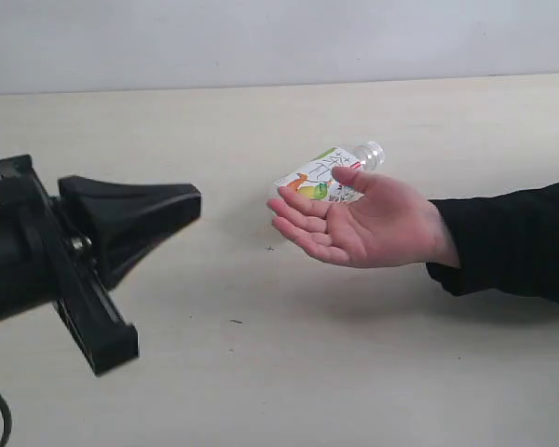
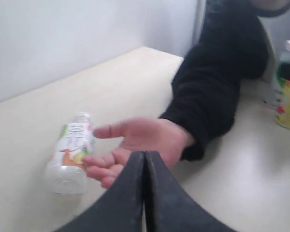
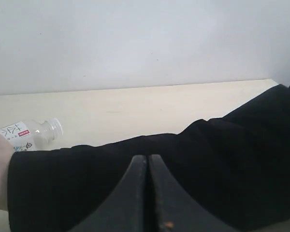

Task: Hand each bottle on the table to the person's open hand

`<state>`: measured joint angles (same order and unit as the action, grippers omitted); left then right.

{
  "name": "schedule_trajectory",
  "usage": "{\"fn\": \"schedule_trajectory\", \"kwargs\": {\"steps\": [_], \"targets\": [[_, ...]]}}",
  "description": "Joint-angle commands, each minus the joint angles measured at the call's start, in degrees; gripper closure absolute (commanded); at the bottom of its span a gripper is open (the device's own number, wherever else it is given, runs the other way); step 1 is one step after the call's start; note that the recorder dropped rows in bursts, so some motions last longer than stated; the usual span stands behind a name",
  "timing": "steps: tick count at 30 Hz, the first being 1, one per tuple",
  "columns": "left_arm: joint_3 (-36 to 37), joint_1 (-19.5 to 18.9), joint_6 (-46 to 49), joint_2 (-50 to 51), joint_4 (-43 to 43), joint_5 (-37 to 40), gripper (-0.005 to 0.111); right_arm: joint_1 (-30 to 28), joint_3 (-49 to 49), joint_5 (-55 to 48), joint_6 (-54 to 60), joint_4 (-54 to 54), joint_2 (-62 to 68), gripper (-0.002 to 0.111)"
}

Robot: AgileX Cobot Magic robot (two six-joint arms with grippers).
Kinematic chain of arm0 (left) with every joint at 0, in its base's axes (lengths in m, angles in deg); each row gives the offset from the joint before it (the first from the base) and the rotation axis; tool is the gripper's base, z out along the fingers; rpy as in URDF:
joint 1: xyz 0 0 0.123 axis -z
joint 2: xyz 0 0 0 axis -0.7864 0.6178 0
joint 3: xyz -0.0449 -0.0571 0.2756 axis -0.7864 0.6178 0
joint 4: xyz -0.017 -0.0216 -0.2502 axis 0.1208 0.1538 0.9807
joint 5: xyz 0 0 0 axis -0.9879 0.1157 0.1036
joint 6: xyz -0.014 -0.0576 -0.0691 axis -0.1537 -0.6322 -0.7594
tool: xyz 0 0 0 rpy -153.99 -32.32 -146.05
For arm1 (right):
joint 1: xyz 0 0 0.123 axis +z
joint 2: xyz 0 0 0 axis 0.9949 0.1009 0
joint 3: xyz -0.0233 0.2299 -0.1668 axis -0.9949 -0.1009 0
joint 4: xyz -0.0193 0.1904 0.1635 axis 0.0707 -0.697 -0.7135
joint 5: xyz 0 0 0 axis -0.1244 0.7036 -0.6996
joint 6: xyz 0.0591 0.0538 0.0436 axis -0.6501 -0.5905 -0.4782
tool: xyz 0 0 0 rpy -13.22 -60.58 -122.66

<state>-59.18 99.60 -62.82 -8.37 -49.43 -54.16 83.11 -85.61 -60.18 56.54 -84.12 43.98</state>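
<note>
Exterior: left pincer, shut and empty, points at the person's hand ahead, palm up to receive.
Left wrist: the fruit-print bottle lies on the worktop past the tips, beside that hand, not yet handed over.
Right wrist: right pincer, shut and empty, faces the sleeve.

Left claw and right claw both pressed closed, empty

fruit-print bottle: partly behind hand | sleeve: edge-cut | yellowish bottle: blurred, edge-cut (label unreadable)
</note>
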Motion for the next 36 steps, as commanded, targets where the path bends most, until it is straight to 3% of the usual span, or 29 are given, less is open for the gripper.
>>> {"fn": "schedule_trajectory", "kwargs": {"steps": [1, 3, 6, 9, 17, 22, 26, 32, 36], "targets": [[-0.7, -7.3, 0.2, -0.3, 4.6, -0.4, 0.107, -0.3, -0.3, 0.4, -0.1, 0.1, -0.4, 0.108], [-4.5, -10.1, -1.3, 0.4, 6.2, 4.5, 0.107, -0.3, -0.3, 0.4, -0.1, 0.1, -0.4, 0.108], [-14.9, -12.3, -0.8, 3.5, 5.0, 19.1, 0.107, -0.3, -0.3, 0.4, -0.1, 0.1, -0.4, 0.108], [-28.0, -12.0, -0.7, 9.4, 3.2, 33.8, 0.107, -0.3, -0.3, 0.4, -0.1, 0.1, -0.4, 0.108], [-60.7, -9.8, 7.0, 33.9, 5.4, 63.1, 0.107, -0.3, -0.3, 0.4, -0.1, 0.1, -0.4, 0.108], [-74.4, -9.8, 14.1, 47.4, 12.9, 72.0, 0.106, -0.3, -0.3, 0.4, -0.1, 0.1, -0.4, 0.108], [-81.8, -9.8, 16.1, 55.1, 16.5, 75.1, 0.085, -0.3, -0.3, 0.4, -0.1, 0.1, -0.4, 0.108], [-87.6, -9.6, 20.5, 61.8, 16.7, 77.1, 0.022, -0.3, -0.3, 0.4, -0.1, 0.1, -0.4, 0.108], [-88.8, -9.3, 24.3, 63.8, 18.1, 77.3, 0.027, -0.3, -0.3, 0.4, -0.1, 0.1, -0.4, 0.108]]}}
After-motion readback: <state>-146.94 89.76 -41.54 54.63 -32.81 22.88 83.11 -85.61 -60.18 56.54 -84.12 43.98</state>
